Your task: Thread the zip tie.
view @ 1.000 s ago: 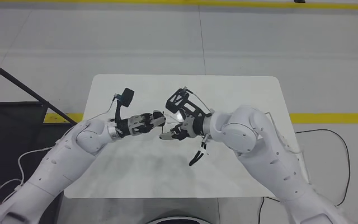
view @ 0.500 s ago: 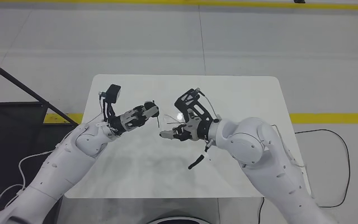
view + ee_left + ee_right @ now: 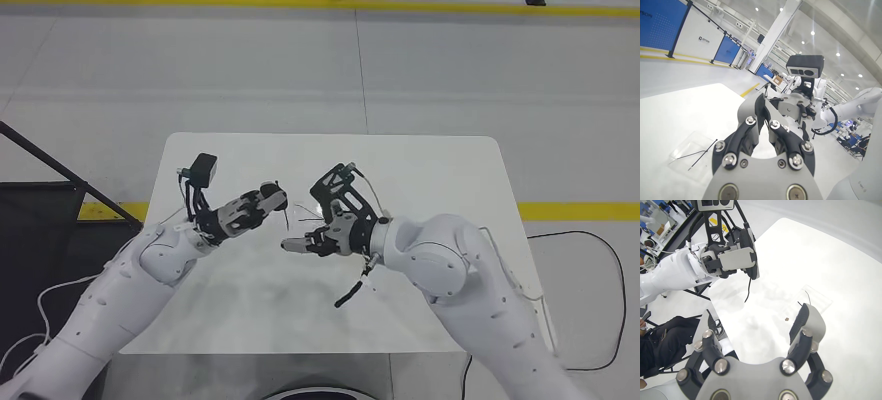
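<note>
**Claws parted, tie not yet threaded.**
Your left claw (image 3: 272, 196), clenched on the zip tie (image 3: 748, 288), has drawn away from the released right claw (image 3: 298, 243); the tie dangles above the table (image 3: 430, 170) and likely needs realignment.

Black zip tie (image 3: 749, 289), plain white table (image 3: 440, 180), grey left gripper (image 3: 762, 106) with black textured pads (image 3: 758, 111)
</note>
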`<action>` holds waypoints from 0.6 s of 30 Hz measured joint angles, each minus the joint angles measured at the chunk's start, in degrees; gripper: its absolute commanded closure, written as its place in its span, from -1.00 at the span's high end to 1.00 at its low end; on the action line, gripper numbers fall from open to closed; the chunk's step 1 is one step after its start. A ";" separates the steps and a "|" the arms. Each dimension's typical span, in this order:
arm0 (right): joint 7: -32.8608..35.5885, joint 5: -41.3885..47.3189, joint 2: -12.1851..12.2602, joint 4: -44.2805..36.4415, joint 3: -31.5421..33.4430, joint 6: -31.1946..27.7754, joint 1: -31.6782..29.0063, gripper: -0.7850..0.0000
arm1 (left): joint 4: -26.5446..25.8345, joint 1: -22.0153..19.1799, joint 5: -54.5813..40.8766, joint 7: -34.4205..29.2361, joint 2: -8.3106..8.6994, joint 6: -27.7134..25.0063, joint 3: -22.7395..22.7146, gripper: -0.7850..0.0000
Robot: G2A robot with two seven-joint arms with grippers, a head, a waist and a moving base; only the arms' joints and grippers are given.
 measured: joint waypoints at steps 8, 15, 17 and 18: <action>-2.72 3.66 -0.30 3.80 0.17 -3.25 0.04 -0.16 | 0.51 0.07 0.87 1.77 -1.54 -0.21 0.68 -1.00; -2.89 5.81 -0.71 6.18 -0.52 -4.41 1.49 -0.24 | 0.52 0.28 1.65 2.79 -2.33 -0.21 0.40 -1.00; -3.05 6.06 -0.77 6.41 -0.60 -4.51 1.64 -0.28 | 0.57 0.33 1.85 2.87 -2.52 -0.21 0.32 -1.00; -3.09 6.13 -0.80 6.49 -0.63 -4.54 1.71 -0.30 | 0.59 0.34 1.93 2.89 -2.59 -0.21 0.27 -1.00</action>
